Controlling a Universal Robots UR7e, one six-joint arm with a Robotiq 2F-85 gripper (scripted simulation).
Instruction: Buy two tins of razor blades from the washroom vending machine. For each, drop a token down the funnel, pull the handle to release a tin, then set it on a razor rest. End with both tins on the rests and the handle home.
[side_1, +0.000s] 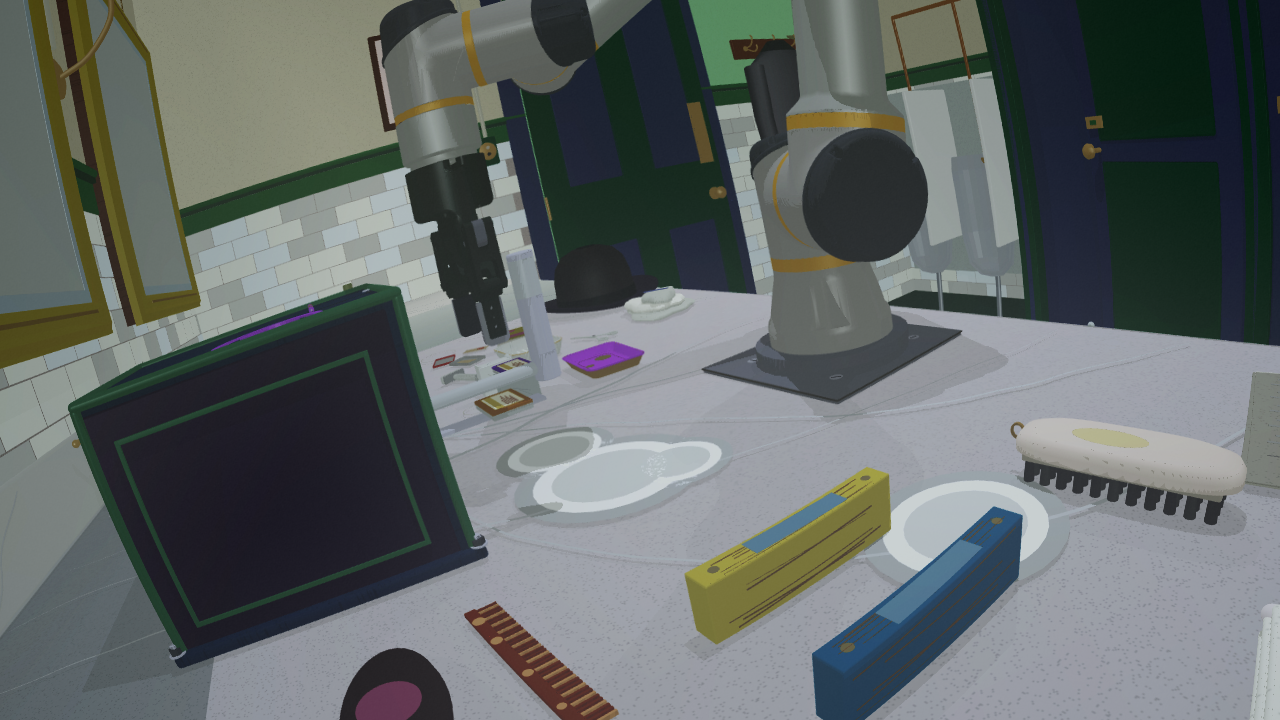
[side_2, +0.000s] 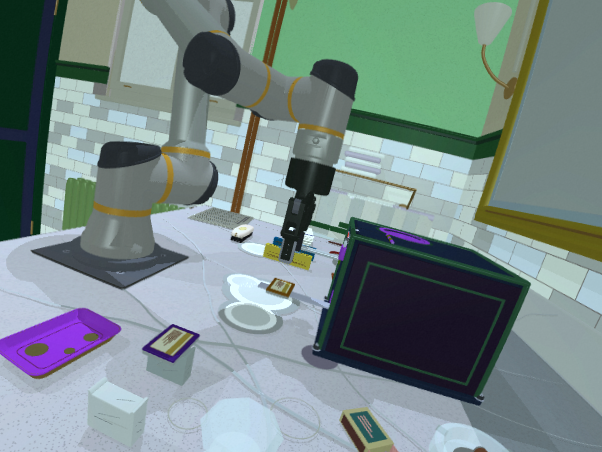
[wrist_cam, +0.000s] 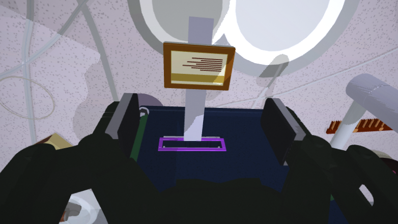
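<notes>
My gripper (side_1: 482, 330) (side_2: 286, 255) (wrist_cam: 200, 125) hangs beside the dark vending machine (side_1: 268, 457) (side_2: 420, 305), above its delivery slot (wrist_cam: 192, 144) with the purple frame. A pale chute (wrist_cam: 194, 111) runs out from the slot. A brown-rimmed tin (wrist_cam: 199, 66) (side_2: 280, 286) (side_1: 503, 402) lies at the chute's far end. The machine's handle (wrist_cam: 370, 94) is a pale bar on the right of the wrist camera. A second tin (side_2: 171, 341) sits on a pale block, which looks like a rest. The purple tray (side_2: 55, 340) (side_1: 602, 358) holds tokens. The gripper is open and empty.
The vending machine's side stands close under the fingers. White dishes (side_1: 618, 470) (side_2: 250, 300) lie beyond the tin. A comb (side_1: 537, 663), yellow (side_1: 788, 551) and blue (side_1: 917, 613) cases and a brush (side_1: 1128, 466) lie farther off. The arm's base (side_1: 832, 349) stands behind.
</notes>
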